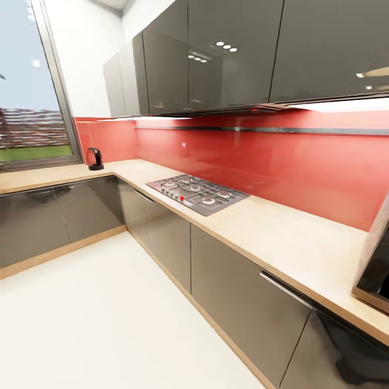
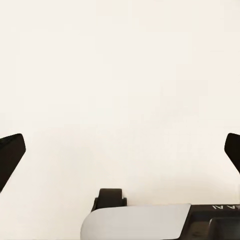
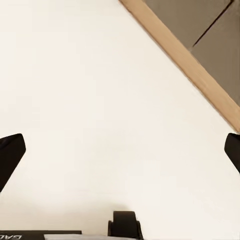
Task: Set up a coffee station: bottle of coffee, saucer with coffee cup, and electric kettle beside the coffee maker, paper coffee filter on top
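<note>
- Head view: L-shaped counter [image 1: 302,237] over glossy grey cabinets [image 1: 227,270], red backsplash [image 1: 281,162], gas hob [image 1: 197,193]. The kettle [image 1: 95,159] stands in the far corner by the window [image 1: 32,108].
- Left wrist view: left gripper [image 2: 120,150] with its fingers wide apart, empty, above pale floor [image 2: 120,75]; part of a printed mark shows on the robot's base, unreadable.
- Right wrist view: right gripper [image 3: 120,150] likewise spread and empty; wooden plinth [image 3: 185,60] crosses one corner; lettering "GAL" partly legible.

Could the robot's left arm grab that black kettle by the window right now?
Probably not. The electric kettle sits at the far corner of the kitchen countertop, and the open left gripper points down at bare floor.
</note>
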Robot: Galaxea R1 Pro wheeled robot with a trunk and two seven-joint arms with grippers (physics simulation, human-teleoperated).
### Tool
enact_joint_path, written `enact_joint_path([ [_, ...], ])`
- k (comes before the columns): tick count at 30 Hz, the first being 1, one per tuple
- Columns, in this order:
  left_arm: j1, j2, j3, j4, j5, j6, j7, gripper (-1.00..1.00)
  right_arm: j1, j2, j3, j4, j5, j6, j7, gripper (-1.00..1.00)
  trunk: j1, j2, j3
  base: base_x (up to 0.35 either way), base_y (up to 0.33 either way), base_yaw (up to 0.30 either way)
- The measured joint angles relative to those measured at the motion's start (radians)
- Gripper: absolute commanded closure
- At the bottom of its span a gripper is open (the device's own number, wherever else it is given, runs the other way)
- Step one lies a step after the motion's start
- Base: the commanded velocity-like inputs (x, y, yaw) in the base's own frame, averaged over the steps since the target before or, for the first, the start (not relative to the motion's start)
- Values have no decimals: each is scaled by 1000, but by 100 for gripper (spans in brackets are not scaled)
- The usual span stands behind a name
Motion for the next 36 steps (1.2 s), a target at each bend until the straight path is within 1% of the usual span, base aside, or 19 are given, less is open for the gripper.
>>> enact_joint_path([
  [24, 0, 0, 0, 0, 0, 0, 0, -100, 0, 0, 0, 1, 0, -10, -2, -100, 0, 0, 0, 299, 178, 273],
  [30, 0, 1, 0, 0, 0, 0, 0, -100, 0, -1, 0, 1, 0, -10, 1, -100, 0, 0, 0, 303, 144, 124],
  [36, 0, 1, 0, 0, 0, 0, 0, -100, 0, -1, 0, 1, 0, -10, 0, -100, 0, 0, 0, 314, 83, 240],
])
